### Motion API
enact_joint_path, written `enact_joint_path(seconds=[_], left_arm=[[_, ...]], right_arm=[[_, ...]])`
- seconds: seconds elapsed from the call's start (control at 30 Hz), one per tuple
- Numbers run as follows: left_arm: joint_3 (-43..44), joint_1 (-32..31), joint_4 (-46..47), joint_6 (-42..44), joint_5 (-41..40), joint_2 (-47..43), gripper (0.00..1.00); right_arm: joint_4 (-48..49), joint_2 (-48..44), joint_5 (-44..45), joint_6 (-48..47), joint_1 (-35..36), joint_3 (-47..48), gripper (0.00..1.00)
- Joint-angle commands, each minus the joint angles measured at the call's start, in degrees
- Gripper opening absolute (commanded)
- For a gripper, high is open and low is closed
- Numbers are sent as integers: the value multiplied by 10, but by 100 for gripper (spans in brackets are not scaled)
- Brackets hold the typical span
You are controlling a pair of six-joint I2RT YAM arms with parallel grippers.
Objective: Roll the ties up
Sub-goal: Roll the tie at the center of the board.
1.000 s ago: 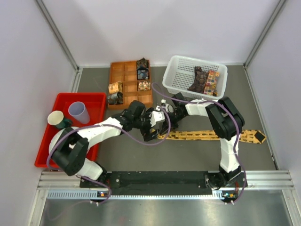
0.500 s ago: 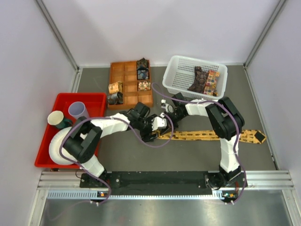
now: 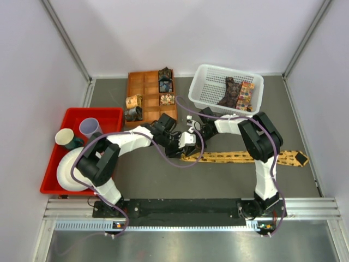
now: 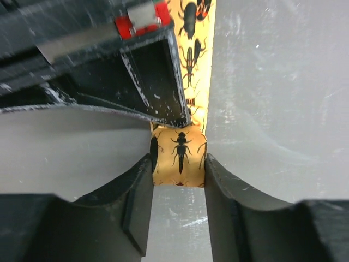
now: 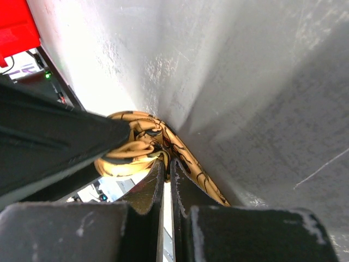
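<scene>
A golden-yellow tie (image 3: 245, 157) with dark beetle markings lies stretched across the table, its wide end at the right. Its left end is wound into a small roll (image 5: 136, 147) round the tips of my right gripper (image 5: 166, 162), whose jaws are shut with fabric pinched between them. My left gripper (image 4: 178, 166) comes at the same end (image 4: 180, 155) from the left, its two fingers pressing on both edges of the roll. In the top view both grippers, left (image 3: 184, 144) and right (image 3: 194, 132), meet at that end and hide the roll.
An orange-brown compartment tray (image 3: 143, 82) at the back holds several rolled ties. A white mesh basket (image 3: 207, 87) beside it holds more ties. A red bin (image 3: 112, 117) at the left carries two cups and a white plate.
My left arm has come down to the tie's rolled end, and its jaws have narrowed from wide open onto the roll. The right arm has stayed put.
</scene>
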Motion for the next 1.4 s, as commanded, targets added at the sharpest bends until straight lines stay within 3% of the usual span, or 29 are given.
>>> enact_joint_path(seconds=[0.0,0.33,1.0,1.37], left_arm=[[40,-11,-21,0,47,-4,42],[62,-37,-14,-30,10,48,37],[68,-61,-34,-71,-28,95,43],[93,-89,-42,-97,-77,125,41]], right_arm=[[-13,24,58,-25,3,10,0],[-13,24,53,-23,2,10,0],[4,24,47,-26,0,-1,0],[2,19,36,-31,-1,-5,0]])
